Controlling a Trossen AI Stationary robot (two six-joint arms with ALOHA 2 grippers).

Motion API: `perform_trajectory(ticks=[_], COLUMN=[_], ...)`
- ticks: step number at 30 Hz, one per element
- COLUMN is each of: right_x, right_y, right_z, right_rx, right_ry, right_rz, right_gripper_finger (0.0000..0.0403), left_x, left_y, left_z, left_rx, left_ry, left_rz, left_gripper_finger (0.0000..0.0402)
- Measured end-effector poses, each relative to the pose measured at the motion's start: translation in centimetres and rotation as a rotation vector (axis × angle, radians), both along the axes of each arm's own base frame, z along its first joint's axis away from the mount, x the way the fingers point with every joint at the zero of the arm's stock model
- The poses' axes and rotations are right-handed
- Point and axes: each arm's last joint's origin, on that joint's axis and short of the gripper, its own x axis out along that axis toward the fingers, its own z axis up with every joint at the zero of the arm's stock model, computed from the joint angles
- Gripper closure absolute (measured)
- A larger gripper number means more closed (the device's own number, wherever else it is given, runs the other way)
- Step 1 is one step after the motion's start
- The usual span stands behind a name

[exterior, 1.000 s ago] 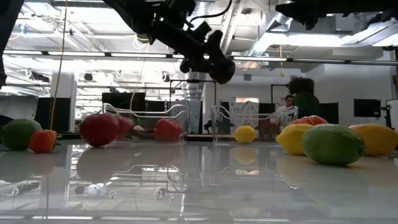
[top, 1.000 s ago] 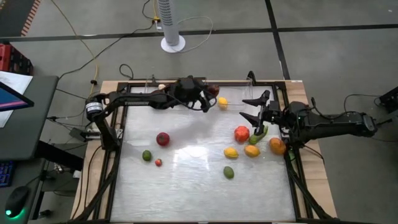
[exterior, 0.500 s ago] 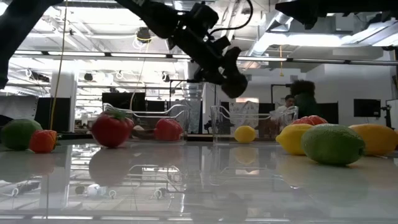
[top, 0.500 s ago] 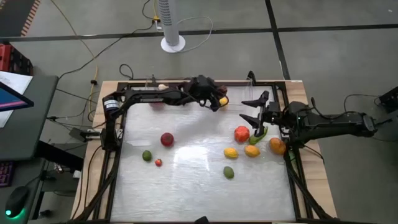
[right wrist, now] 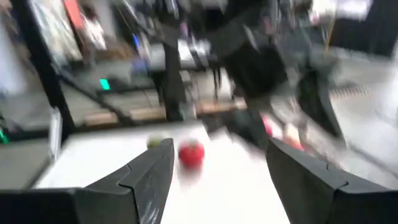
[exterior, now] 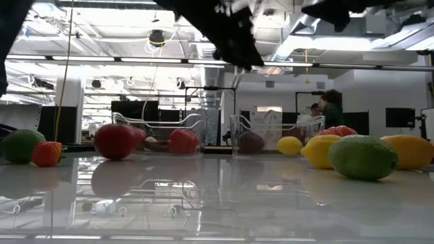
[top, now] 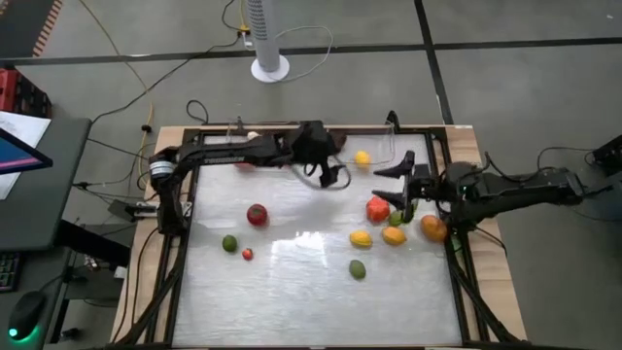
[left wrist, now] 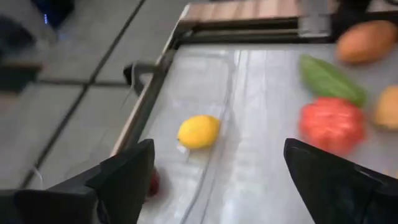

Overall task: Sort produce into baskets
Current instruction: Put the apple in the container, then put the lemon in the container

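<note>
- High view: left gripper (top: 328,176) sits up near the far edge of the table (top: 292,292), fingers spread apart w/ nothing between them.
- Yellow lemon (top: 362,157) lies just past that gripper, inside the right-hand clear basket (top: 389,146). Left wrist view shows the same lemon (left wrist: 198,131) between the two wide-apart fingers (left wrist: 121,177), not touching either.
- Right gripper (top: 394,185) is beside the red pepper (top: 378,208), also gaping open, holding nothing afaict.
- Around the red pepper: a green pepper (top: 400,213) just beside it, plus an orange fruit (top: 432,228) and two yellow-orange ones (top: 361,237) a bit nearer the front.
- Green lime (top: 358,268) sits further toward the front edge from the red pepper.
- Well off to the left of the red pepper: a red tomato (top: 256,215), another lime (top: 229,243), and a tiny red one (top: 247,254).
- Low view: left-hand basket (exterior: 159,132) has red produce behind it; cant tell what's inside vs behind.
</note>
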Motion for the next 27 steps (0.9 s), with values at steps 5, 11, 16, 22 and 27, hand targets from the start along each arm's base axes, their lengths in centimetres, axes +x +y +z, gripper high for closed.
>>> perform_trajectory(ticks=[5,11,16,22,27], right_x=[1.7,3.5,4.3,5.5,6.4], right_y=[3.5,7.5,8.1,7.5,6.8], right_z=[-2.9,-7.3,-9.7,-11.8,-13.4], right_rx=[0.027,0.026,0.036,0.072,0.121], right_ry=[0.206,0.425,0.544,0.639,0.715], right_rz=[-0.079,-0.013,-0.038,-0.079,-0.099], right_gripper_finger=[0.0122,0.0121,0.0121,0.0109,0.0063], left_x=[-3.1,-8.9,-12.4,-14.0,-14.9], left_y=[-3.8,-8.3,-10.4,-11.5,-11.9], left_z=[-0.4,-2.0,-3.3,-2.1,0.2], left_rx=[0.041,0.005,-0.011,0.016,0.092], left_ry=[-0.064,-0.199,-0.262,-0.332,-0.460], left_rz=[-0.067,-0.134,-0.127,-0.135,-0.179], left_gripper_finger=[0.0085,0.0092,0.0092,0.0092,0.0093])
